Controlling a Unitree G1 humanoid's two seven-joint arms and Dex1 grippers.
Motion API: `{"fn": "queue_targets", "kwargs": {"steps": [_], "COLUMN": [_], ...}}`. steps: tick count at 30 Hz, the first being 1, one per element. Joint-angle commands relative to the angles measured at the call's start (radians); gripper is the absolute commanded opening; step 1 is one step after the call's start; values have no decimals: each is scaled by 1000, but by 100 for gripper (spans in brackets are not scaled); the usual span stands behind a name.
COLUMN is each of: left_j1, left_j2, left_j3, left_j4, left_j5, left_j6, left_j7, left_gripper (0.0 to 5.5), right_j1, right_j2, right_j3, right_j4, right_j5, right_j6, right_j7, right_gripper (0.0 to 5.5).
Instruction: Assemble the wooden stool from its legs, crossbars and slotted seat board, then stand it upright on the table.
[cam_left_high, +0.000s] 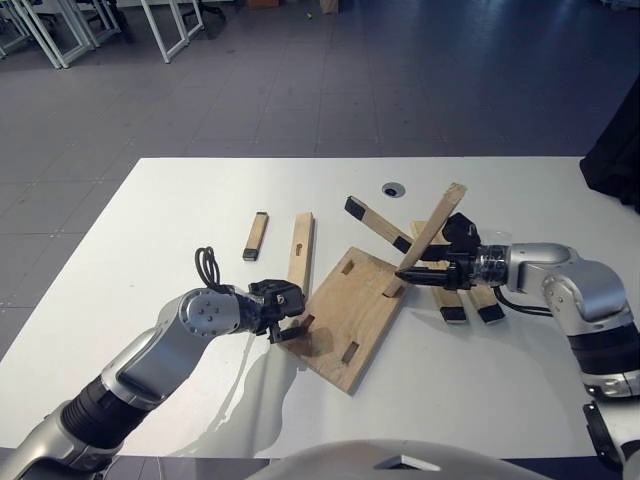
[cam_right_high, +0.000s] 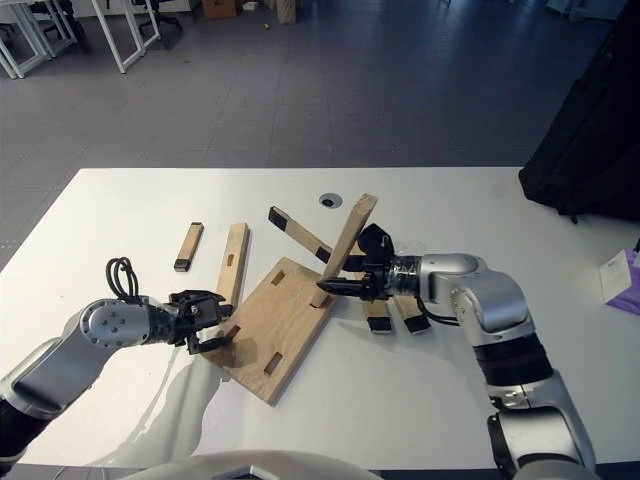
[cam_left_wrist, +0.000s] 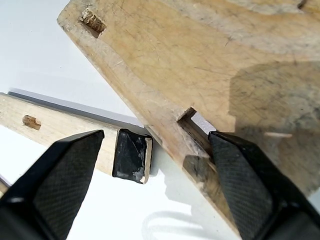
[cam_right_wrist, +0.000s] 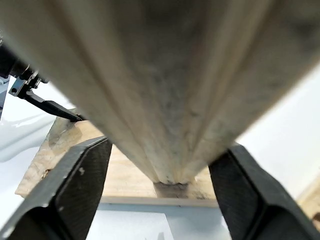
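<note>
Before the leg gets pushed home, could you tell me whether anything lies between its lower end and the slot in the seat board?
Nothing visible does. The leg, held tilted by the right claw, already has its lower end at the slot on the right edge of the seat board. The spare legs lie apart, two farther right and one left of the board.

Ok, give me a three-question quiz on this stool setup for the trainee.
1. True or false: the right gripper holds a tilted leg, lower end at a seat board slot.
2. The left gripper is at: A) the board's near-left corner; B) the table's hole; C) the held leg.
3. What colour caps the loose leg beyond the board?
Key: 1 true; 2 A; 3 black.
</note>
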Motion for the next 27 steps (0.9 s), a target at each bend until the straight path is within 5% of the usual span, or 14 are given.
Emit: {"fn": "queue_targets", "kwargs": {"steps": [1, 4, 13, 18, 27], "left_j1": [70, 65, -64, 120, 263], "left_j2": [15, -33, -79, 133, -45], "left_j3": [-11, 110, 375, 306, 174], "left_j4": [20, -50, -42, -35, -154], "left_j5": [-7, -164, -420, -236, -196], "left_j6": [51, 148, 341, 214, 291], "left_j7": [-30, -59, -53, -48, 141], "left_gripper": [389, 389, 389, 389, 389], "right_j1": [5, 39, 181, 241, 453], "right_j2": [-65, -108, -62, 10, 86], "right_j3": [31, 63, 107, -141, -324], "right_j4": [4, 2, -102, -139, -280], "right_j5": [-96, -200, -444, -450, -309], "right_j6": [-59, -144, -289, -214, 16], "right_j7": [5, -5, -212, -448, -482], "right_gripper": [399, 447, 447, 447, 447]}}
